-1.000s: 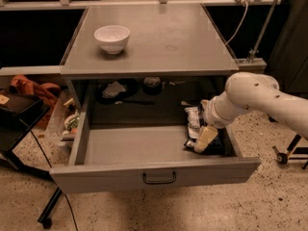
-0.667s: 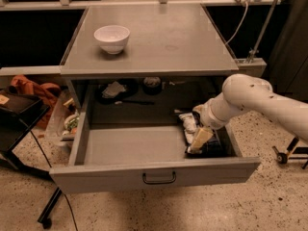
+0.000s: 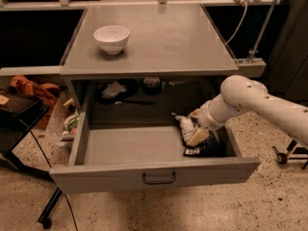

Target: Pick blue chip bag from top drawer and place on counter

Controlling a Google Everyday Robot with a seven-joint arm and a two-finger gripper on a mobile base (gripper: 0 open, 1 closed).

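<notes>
The top drawer [image 3: 96,174] stands pulled open below the counter [image 3: 163,37]. The blue chip bag [image 3: 184,125], dark with white panels, is tilted up at the drawer's right side. My gripper [image 3: 195,134] reaches down into the drawer from the right on the white arm. It is closing on the bag, with a tan fingertip [image 3: 197,136] against the bag's right side. The bag's lower end merges with a dark patch on the drawer floor, so I cannot tell whether it is lifted off.
A white bowl [image 3: 111,37] stands on the counter's back left. A pale wrinkled paper [image 3: 113,89] and a dark round object [image 3: 152,83] lie in the recess behind the drawer. Clutter [image 3: 70,121] and an orange cloth [image 3: 29,88] lie at the left. A cable and post [image 3: 250,32] stand at the right back.
My gripper and forearm have shifted a little left inside the drawer, and the blue chip bag has moved left with them and tilted more upright.
</notes>
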